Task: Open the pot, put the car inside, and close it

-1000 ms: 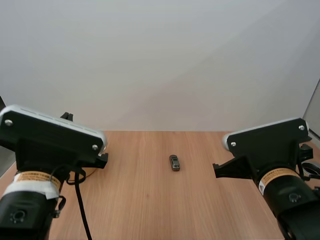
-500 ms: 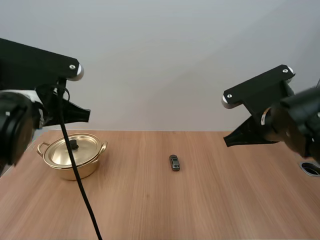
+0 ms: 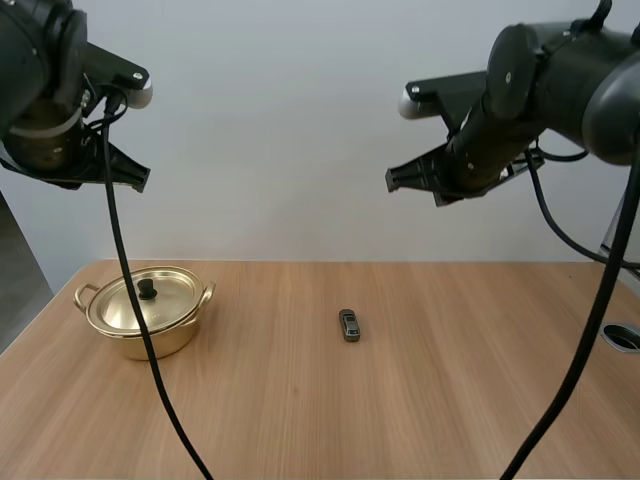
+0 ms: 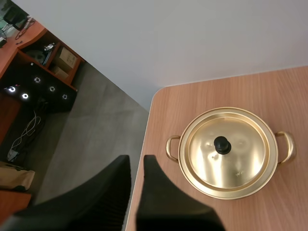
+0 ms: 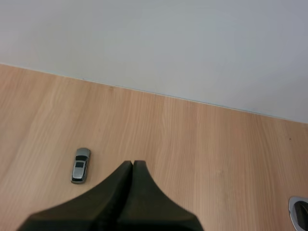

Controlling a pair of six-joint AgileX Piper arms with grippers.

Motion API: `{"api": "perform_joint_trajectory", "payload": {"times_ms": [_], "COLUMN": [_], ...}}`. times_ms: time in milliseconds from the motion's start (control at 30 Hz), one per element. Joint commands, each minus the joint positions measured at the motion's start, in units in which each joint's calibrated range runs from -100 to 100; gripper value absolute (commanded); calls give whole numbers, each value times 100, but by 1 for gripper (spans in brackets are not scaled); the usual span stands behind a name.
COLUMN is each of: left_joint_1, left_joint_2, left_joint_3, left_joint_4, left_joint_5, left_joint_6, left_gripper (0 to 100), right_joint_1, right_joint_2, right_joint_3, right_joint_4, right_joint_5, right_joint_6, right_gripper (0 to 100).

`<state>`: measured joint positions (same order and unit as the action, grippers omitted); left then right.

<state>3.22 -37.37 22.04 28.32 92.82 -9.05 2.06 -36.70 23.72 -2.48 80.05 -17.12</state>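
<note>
A gold pot [image 3: 145, 312] stands at the table's left, its lid [image 3: 140, 300] on, black knob [image 3: 147, 289] up. In the left wrist view the pot [image 4: 228, 151] lies to the right of my left gripper [image 4: 136, 160], which hangs high over the table's left edge with a narrow gap between its fingers and nothing in it. A small grey toy car [image 3: 349, 325] rests near the table's middle. My right gripper [image 5: 132, 163] is shut on nothing, high above the table, with the car [image 5: 80, 165] a little to one side of its tips.
Both arms [image 3: 60, 90] [image 3: 500, 110] are raised well above the wooden table [image 3: 300, 420]. A round metal-rimmed hole [image 3: 622, 336] sits at the table's right edge. Beyond the table's left edge [image 4: 147, 144] is grey floor.
Both arms have risen from low by the camera to high above the table, which uncovered the pot. The pot and the car have not moved.
</note>
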Motion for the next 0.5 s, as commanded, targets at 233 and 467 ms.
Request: {"api": "perform_joint_trajectory", "payload": {"times_ms": [233,467], "left_joint_1": [5,5], "left_joint_2": [1041,1972], "left_joint_3": [-695,-695], "left_joint_4": [-539,-1466], "left_joint_5": [718,718], "left_joint_6": [183,54], "left_gripper": [100,100], "right_joint_1": [-3,-3], "right_joint_2": [21,21], "right_joint_3": [-755,-739], "right_joint_4": [124,487], "right_joint_5": [3,101], "right_joint_6": [-302,-302], "right_gripper": [0,0]}}
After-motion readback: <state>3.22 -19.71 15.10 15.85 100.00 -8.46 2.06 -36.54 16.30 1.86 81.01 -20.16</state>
